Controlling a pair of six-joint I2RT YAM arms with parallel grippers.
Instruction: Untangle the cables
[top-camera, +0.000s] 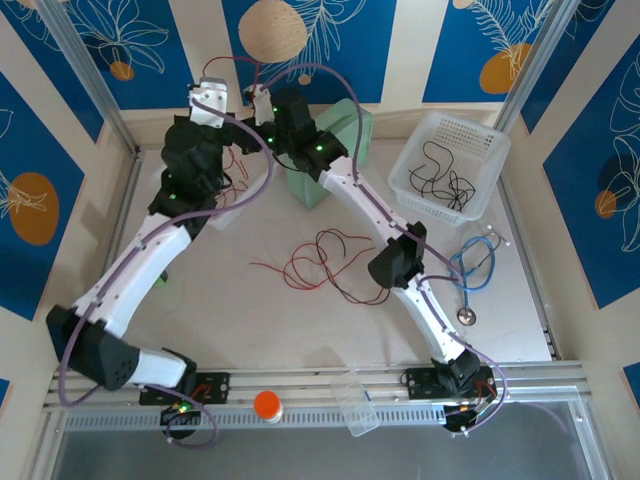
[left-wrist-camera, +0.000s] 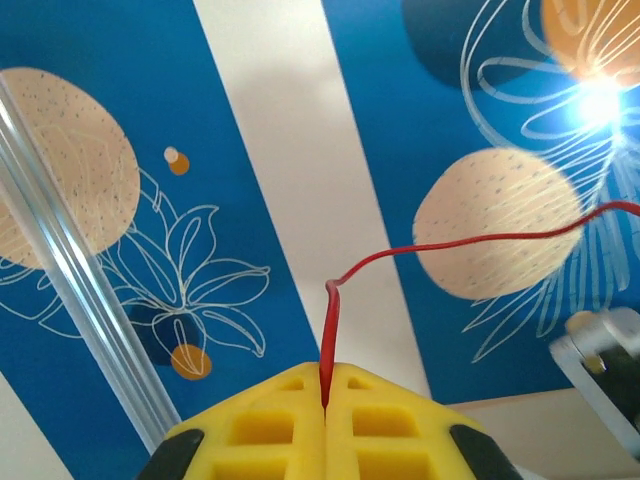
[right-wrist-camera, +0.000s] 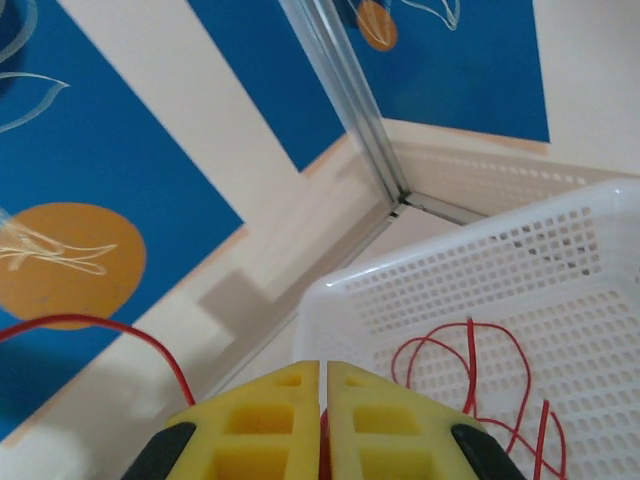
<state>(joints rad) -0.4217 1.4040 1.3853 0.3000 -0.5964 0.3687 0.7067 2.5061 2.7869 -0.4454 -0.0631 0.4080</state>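
Observation:
Both arms are raised at the back of the table. My left gripper (top-camera: 212, 97) (left-wrist-camera: 325, 385) is shut on a thin red cable (left-wrist-camera: 327, 330), which rises from the yellow pads and arcs away to the right. My right gripper (top-camera: 262, 100) (right-wrist-camera: 323, 385) is shut too, with red showing deep in the slit between its pads. A red cable (right-wrist-camera: 150, 340) curves off to its left. In the top view this red strand (top-camera: 235, 62) spans between the two grippers. More red cables (top-camera: 320, 262) lie tangled mid-table. Black cables (top-camera: 445, 178) lie in the white basket (top-camera: 490, 150).
Another white perforated basket (top-camera: 345, 150) (right-wrist-camera: 560, 260) stands under the right arm and holds red loops (right-wrist-camera: 470, 370). A blue stethoscope (top-camera: 475, 265) lies at the right. An orange object (top-camera: 267, 404) and a clear cup (top-camera: 357, 400) sit on the front rail.

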